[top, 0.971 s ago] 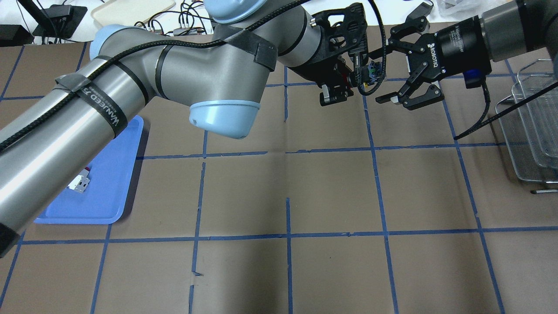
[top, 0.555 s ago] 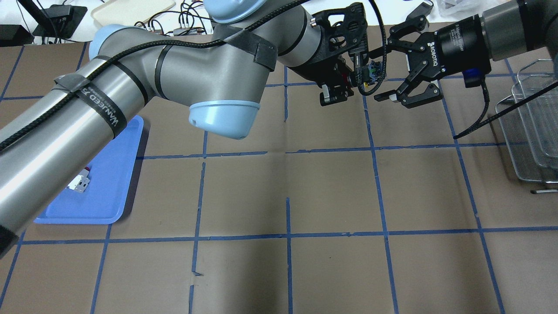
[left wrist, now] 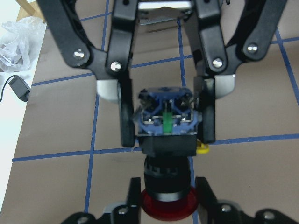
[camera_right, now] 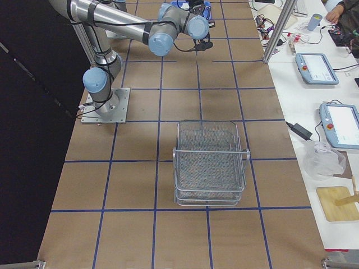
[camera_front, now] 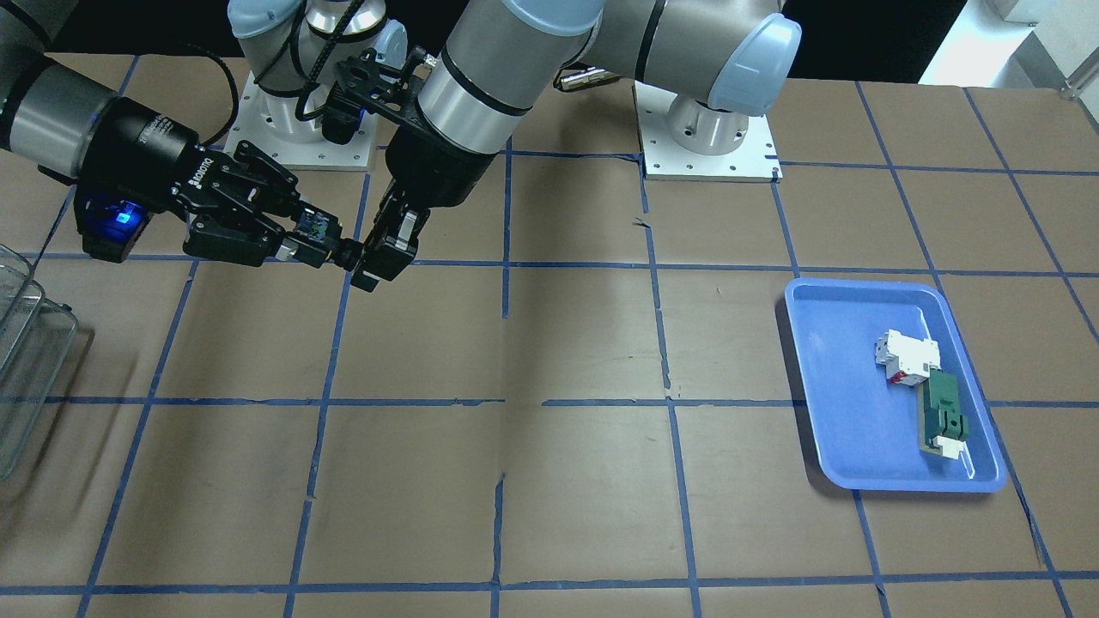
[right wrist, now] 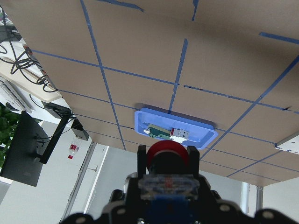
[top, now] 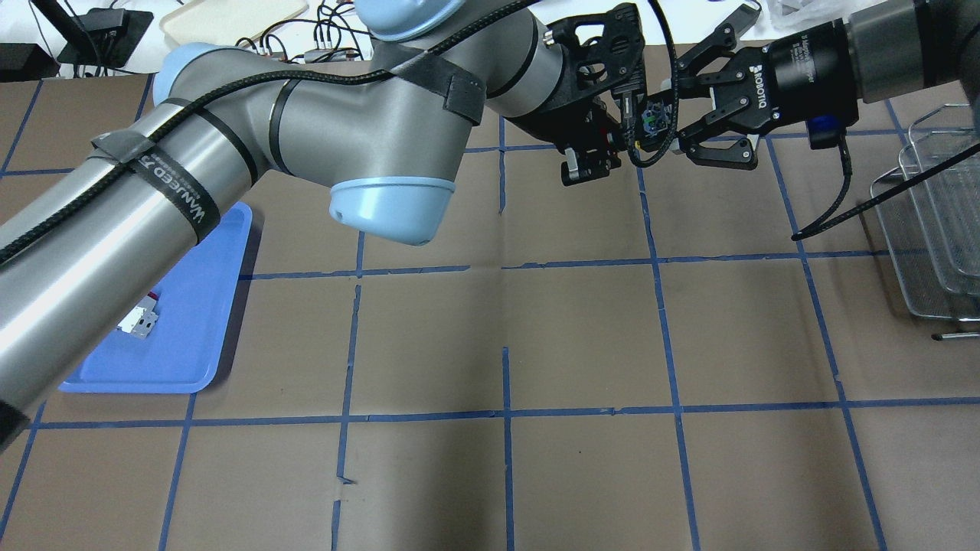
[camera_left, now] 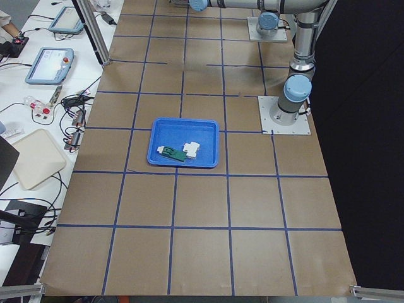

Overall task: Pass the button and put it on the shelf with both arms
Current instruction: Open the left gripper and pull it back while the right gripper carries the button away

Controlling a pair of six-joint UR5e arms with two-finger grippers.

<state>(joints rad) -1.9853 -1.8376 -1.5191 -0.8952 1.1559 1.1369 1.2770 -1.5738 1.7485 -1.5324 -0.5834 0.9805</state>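
Observation:
The button (top: 651,119) hangs in the air between both grippers, above the table's far side. My left gripper (top: 616,141) is shut on its black collar, just above the red cap (left wrist: 166,205). My right gripper (top: 663,116) has come in from the other side. Its fingers (left wrist: 208,116) press on both sides of the blue-green terminal base (left wrist: 166,121). The front-facing view shows the button (camera_front: 314,227) bridging the right gripper (camera_front: 300,236) and the left gripper (camera_front: 365,257). The wire shelf (camera_right: 210,162) stands on the table to my right, and it also shows in the overhead view (top: 934,222).
A blue tray (camera_front: 859,300) on my left side holds a white breaker (camera_front: 906,356) and a flat green-and-white part (camera_front: 943,412). The brown table has a blue tape grid. Cables and tablets lie beyond its far edge.
My right gripper has moved left toward the button, and its wide-open fingers have closed onto the terminal base. The left arm and the button have stayed nearly still.

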